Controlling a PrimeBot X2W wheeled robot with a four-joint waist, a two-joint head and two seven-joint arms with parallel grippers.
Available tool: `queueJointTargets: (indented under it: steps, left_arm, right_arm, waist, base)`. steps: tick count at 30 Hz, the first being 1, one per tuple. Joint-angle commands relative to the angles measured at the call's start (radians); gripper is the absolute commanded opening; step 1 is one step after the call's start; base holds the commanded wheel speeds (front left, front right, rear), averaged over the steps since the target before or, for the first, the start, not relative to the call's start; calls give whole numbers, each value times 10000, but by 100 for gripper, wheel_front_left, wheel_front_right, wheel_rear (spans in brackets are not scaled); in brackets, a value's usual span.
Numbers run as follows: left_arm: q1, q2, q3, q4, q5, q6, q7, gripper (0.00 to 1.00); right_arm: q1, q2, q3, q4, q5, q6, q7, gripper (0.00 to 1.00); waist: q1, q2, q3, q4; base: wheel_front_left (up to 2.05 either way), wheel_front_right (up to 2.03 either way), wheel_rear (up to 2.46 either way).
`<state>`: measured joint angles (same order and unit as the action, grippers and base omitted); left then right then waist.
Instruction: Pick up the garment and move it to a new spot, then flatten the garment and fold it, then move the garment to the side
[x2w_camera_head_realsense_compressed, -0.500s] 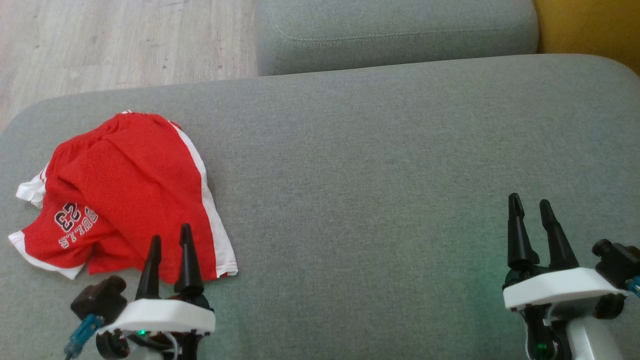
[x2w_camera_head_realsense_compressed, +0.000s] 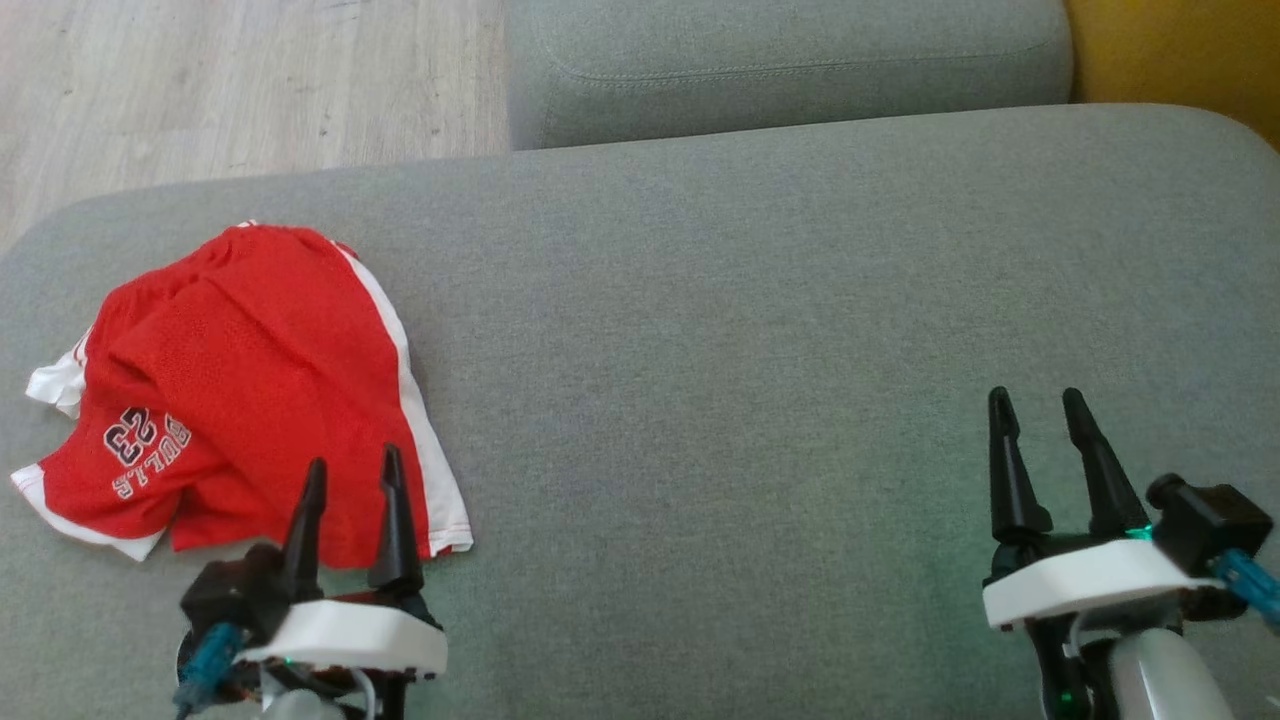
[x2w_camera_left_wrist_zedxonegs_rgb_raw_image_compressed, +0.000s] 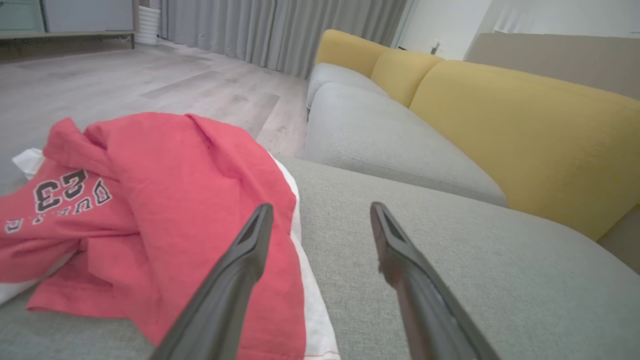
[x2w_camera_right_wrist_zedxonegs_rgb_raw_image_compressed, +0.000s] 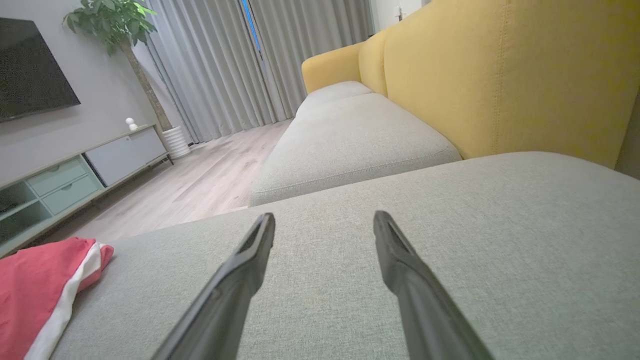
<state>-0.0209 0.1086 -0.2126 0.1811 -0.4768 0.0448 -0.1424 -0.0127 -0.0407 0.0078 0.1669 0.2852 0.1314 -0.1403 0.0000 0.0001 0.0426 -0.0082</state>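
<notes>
The garment is a pair of red shorts with white side stripes and "BULLS 23" print, lying crumpled at the left end of the grey sofa seat. My left gripper hovers open over the garment's near right corner, nothing between its fingers. In the left wrist view the garment lies under and left of the left gripper, whose jaws straddle the white stripe. My right gripper stands open far to the right over bare cushion. The right wrist view shows the garment at its lower left and the right gripper open.
A second grey seat cushion adjoins at the back, with the yellow backrest at the right. Wooden floor lies beyond the seat's far left edge. A TV cabinet, potted plant and curtains stand across the room.
The left gripper has turned slightly in place. The right gripper has shifted slightly left and up the view. The garment lies as before.
</notes>
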Motion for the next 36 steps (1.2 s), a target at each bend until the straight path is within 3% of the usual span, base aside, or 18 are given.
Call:
queueJointTargets:
  steps: [1,11,20,25,29,36]
  left_arm:
    - [-565,181,63,-407,354,73,-139,100]
    - [-660,406,-471,-310,1580,329,-433,100]
    - [-910,791,-1372,-234,3057,842,-697,100]
    - [-891,730,-1423,-452,3050,977,-814,100]
    - [-681,439,-946,-826,2695,769,-931,100]
    - [-146,-280,322,-642,2646,-263,-1166,100]
  right_arm:
    - [-562,-74,245,-448,-402,-5,-155,100]
    - [-623,-80,391,-599,-1838,-6,-450,100]
    - [-665,-85,592,-795,-3104,-6,-715,100]
    - [-644,-87,652,-950,-3253,-7,-833,100]
    - [-554,-89,546,-941,-2821,-7,-950,100]
    - [-268,-94,557,-645,-2084,-7,-1187,100]
  waist:
    - [0,-1,-7,-8]
    - [0,-1,11,-29]
    - [0,-1,2,-32]
    - [0,-1,-21,-34]
    - [0,-1,-72,-7]
    - [0,-1,-240,74]
  base:
    - [0,0,0]
    - [0,0,0]
    - [0,0,0]
    - [0,0,0]
    - [0,0,0]
    - [0,0,0]
